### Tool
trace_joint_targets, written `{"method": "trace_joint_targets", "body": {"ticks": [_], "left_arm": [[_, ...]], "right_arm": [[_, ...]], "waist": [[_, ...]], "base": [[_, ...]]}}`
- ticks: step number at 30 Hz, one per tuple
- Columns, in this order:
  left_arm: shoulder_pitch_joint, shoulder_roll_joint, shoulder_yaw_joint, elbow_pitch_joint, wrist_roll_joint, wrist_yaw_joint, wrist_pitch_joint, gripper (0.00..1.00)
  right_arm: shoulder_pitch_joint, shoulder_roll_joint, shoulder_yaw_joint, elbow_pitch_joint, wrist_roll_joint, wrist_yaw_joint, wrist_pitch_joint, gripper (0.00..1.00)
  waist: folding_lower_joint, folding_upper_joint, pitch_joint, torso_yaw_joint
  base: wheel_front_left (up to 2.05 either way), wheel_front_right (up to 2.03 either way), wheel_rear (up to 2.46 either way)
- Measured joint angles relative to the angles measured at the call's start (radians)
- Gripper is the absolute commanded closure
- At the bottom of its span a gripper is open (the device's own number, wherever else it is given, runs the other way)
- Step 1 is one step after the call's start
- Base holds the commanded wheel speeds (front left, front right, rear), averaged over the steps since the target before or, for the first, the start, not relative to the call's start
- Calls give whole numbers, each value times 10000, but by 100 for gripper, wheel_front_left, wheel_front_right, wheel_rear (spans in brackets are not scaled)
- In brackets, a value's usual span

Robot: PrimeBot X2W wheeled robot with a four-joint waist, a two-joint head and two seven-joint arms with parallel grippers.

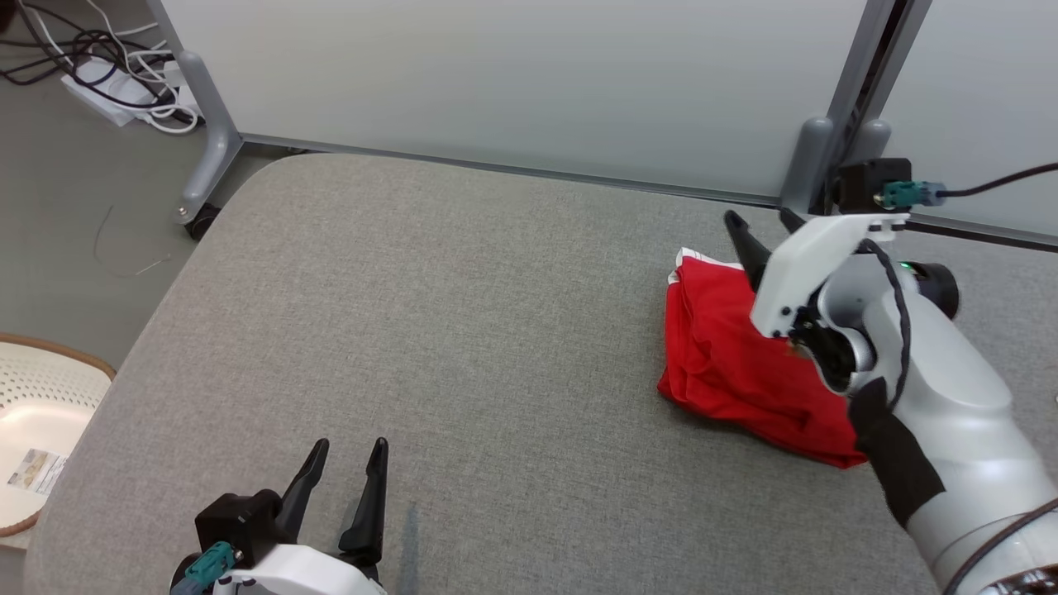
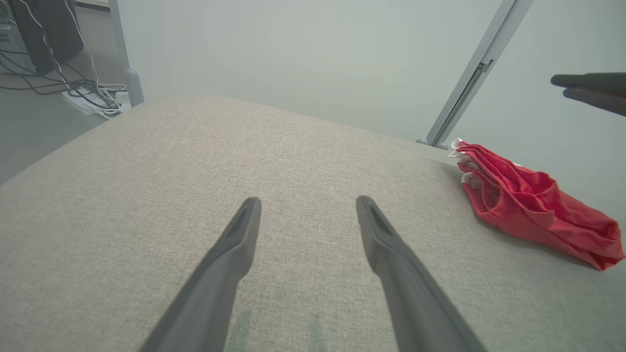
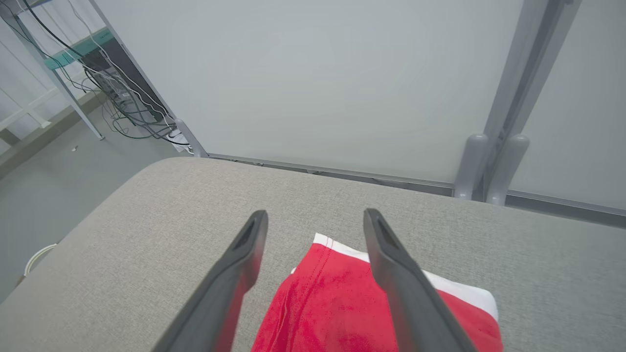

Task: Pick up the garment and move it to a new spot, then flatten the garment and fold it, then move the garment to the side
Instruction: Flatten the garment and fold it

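The garment [image 1: 736,364] is red with white trim, folded into a small bundle on the right side of the grey padded table [image 1: 463,330]. It also lies at the right in the left wrist view [image 2: 533,205] and under the fingers in the right wrist view [image 3: 337,303]. My right gripper [image 1: 759,221] hovers above the garment's far end, open, with nothing between its fingers [image 3: 391,264]. My left gripper [image 1: 347,450] rests near the table's front edge, open and empty, far to the left of the garment.
A pale partition wall [image 1: 529,74] with grey posts [image 1: 814,165] runs behind the table. Cables and a power strip [image 1: 116,83] lie on the floor at the far left. A white perforated basket [image 1: 41,430] stands beside the table's left edge.
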Motion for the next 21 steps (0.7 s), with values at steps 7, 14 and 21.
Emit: {"method": "trace_joint_targets", "body": {"ticks": [7, 14, 21], "left_arm": [[63, -15, -38, -15, -13, 73, -10, 0], [245, -13, 31, -10, -163, 81, -65, 0], [216, 8, 65, 2, -173, 71, -92, 0]], "right_arm": [[424, -1110, -871, 761, -1933, -2, -780, 0], [1715, -732, -1323, 531, -2782, 0, -1001, 53], [2394, -86, -545, -491, -3091, 0, -1116, 100]], "waist": [[0, 0, -233, -184], [0, 0, -199, -462], [0, 0, 2, -525]], "base": [[0, 0, 0], [0, 0, 0], [0, 0, 0]]}}
